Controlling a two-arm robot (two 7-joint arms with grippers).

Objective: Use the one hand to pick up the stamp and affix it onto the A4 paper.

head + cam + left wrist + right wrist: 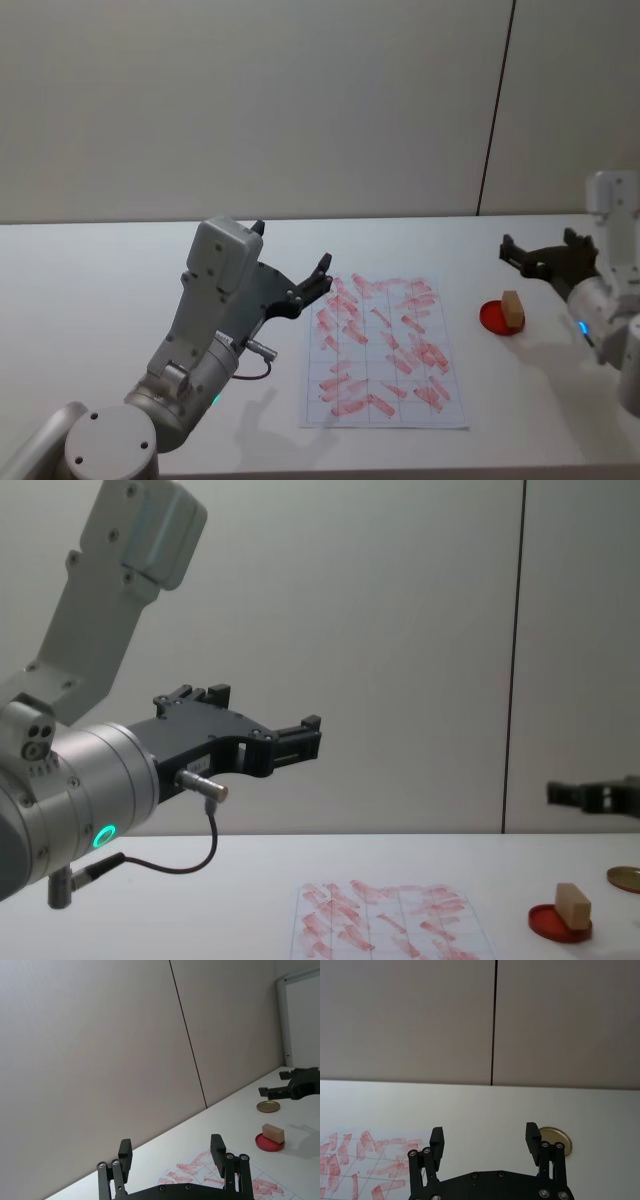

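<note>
Table: a plain white tabletop [120, 290] runs up to a pale grey wall split by a thin dark vertical seam.

A4 paper: the white sheet with a faint grid [384, 352], covered in many red-pink rectangular stamp marks, lies flat near the middle of the table, between the two arms.

Stamp: the small tan wooden rectangular block [512, 311] rests on the flat round red ink pad [496, 317], on the table to the right of the paper and apart from it. In the chest view the block [572, 904] leans a little on the pad [558, 923]. Nothing grips it.

Right gripper: the black two-fingered gripper [541, 255] on the white-and-silver arm with a small blue light hangs above the table, beyond the stamp and slightly to its right, not touching it. Its wrist camera shows both fingers [436, 1141] spread wide with nothing between them.

Left gripper: the larger black gripper [300, 282] on the grey arm with a green-lit ring is raised above the table to the left of the paper. Its jaws stand wide apart and empty.

Gold-brown disc: a flat round disc [268, 1106] lies on the table farther back than the ink pad, close to the right gripper.
</note>
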